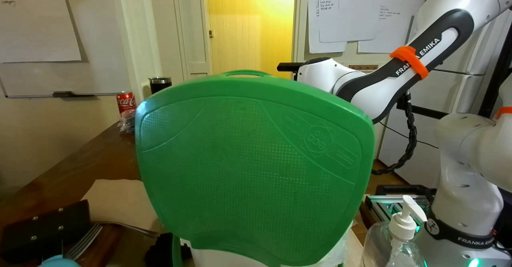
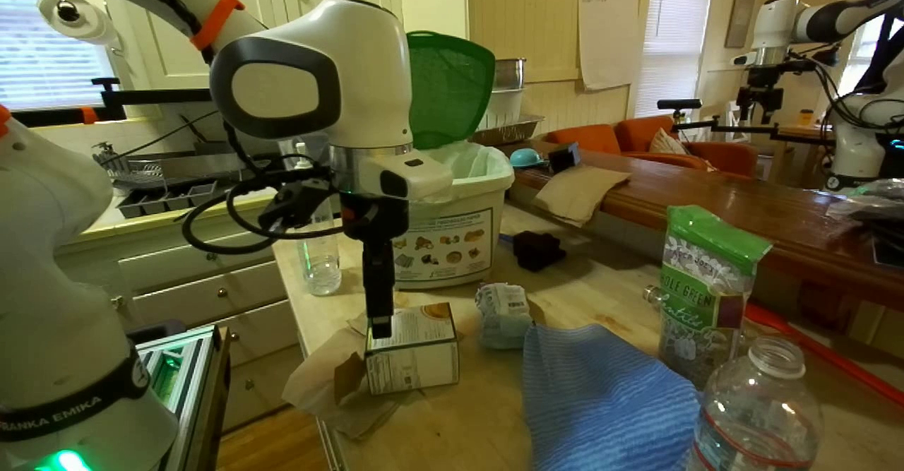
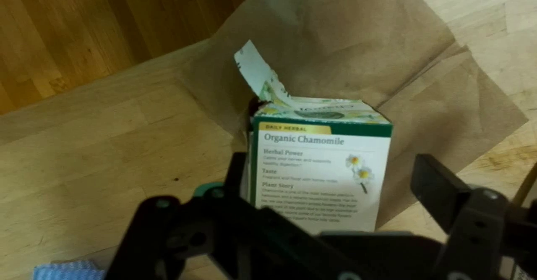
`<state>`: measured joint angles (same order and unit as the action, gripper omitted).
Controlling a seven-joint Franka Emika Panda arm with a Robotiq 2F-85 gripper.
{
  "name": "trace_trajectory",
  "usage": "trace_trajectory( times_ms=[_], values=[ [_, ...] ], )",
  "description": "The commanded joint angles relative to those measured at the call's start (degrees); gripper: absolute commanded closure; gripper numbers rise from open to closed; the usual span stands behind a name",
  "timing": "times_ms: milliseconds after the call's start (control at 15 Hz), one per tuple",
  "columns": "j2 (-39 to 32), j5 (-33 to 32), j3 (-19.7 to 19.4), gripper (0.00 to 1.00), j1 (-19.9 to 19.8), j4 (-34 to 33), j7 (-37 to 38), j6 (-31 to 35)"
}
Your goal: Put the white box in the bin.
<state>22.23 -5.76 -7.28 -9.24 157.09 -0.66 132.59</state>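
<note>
The white box (image 2: 413, 368) is a tea carton with green edges, lying on the wooden table partly over brown paper. The wrist view shows its printed face (image 3: 321, 179) and a torn flap standing up at one end. My gripper (image 2: 381, 324) points down over the box; in the wrist view its fingers (image 3: 331, 166) are spread on either side of it. The left finger is close against the box's side; the right finger stands apart from it. The white bin (image 2: 498, 187) stands behind, its green lid (image 1: 252, 167) raised and a bag inside. In an exterior view the lid hides the gripper and box.
Brown paper (image 2: 339, 393) lies under and beside the box. A wrapped packet (image 2: 503, 316), a blue cloth (image 2: 600, 400), a lentil bag (image 2: 706, 294) and a clear bottle (image 2: 759, 414) are to the right. A soap dispenser (image 2: 321, 259) stands beside the bin, a dark cloth (image 2: 538, 250) on its other side.
</note>
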Motion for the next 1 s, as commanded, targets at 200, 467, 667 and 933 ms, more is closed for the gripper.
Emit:
trace_trajectory(
  times_ms=[200,467,667,933],
  values=[
    [-2.0,0.7,-2.3,0.00,-0.2,0.2,-4.3,4.9],
    [-3.6,2.2,-3.9,0.00,0.1,0.1,-6.4,7.9],
    [-5.2,6.0,-5.6,0.00,0.6,0.0,-8.6,11.5],
    [-7.4,13.8,-8.3,0.00,2.1,0.0,-13.3,15.6]
  ],
)
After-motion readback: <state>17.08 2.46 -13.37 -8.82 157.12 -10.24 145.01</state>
